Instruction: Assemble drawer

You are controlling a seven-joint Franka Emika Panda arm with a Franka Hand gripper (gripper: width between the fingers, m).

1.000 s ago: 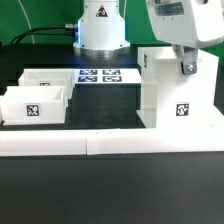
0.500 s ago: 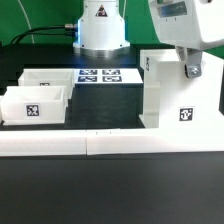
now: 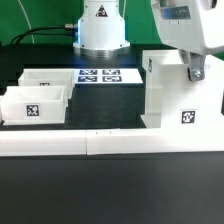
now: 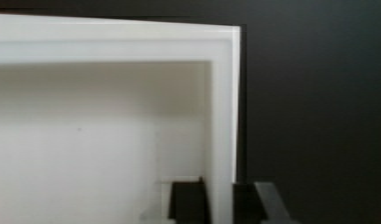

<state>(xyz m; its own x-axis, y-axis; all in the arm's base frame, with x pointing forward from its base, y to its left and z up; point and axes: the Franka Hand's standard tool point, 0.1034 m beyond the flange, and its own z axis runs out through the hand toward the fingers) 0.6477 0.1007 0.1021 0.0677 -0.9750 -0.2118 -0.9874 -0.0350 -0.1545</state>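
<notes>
Within the claw [image 4: 226, 202], boxy white housing [image 3: 172, 98]

Smooth white plastic w/ matt, faintly satin finish on drawer housing [image 3: 172, 95] & trays [image 3: 50, 97]; tabletop [image 3: 110, 188] black, matt.

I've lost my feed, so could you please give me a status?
Gripper shut on housing wall. Both trays outside it, exterior view's left. No obstruction seen.
</notes>
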